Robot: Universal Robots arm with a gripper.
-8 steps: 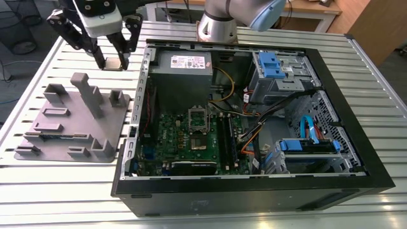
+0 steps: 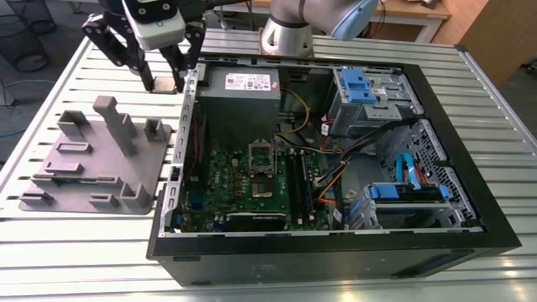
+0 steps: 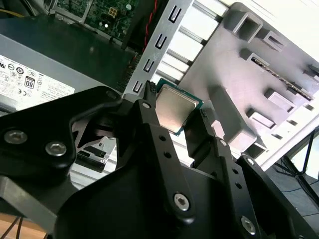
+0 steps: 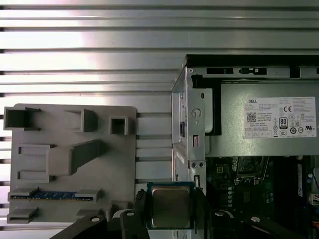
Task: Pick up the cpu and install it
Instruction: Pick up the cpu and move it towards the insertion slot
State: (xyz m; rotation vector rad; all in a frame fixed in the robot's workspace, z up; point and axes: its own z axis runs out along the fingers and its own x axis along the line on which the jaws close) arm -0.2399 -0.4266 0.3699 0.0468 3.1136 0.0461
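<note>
silver-topped cpu (image 2: 165, 86) is pinched flat between the black fingers (image 3: 149, 130) of the gripper (image 2: 165, 82), which are closed on two opposite edges of it. the chip is held above the slatted table (image 2: 67, 251), between the grey plastic tray (image 2: 75, 170) and the open computer case (image 2: 470, 207), just beside the case wall by the power supply (image 2: 239, 85). the socket (image 2: 260, 154) on the green board (image 2: 251, 195) is well apart from it.

Shiny metal cpu (image 4: 170, 207), matt plastic tray (image 4: 60, 164)
</note>
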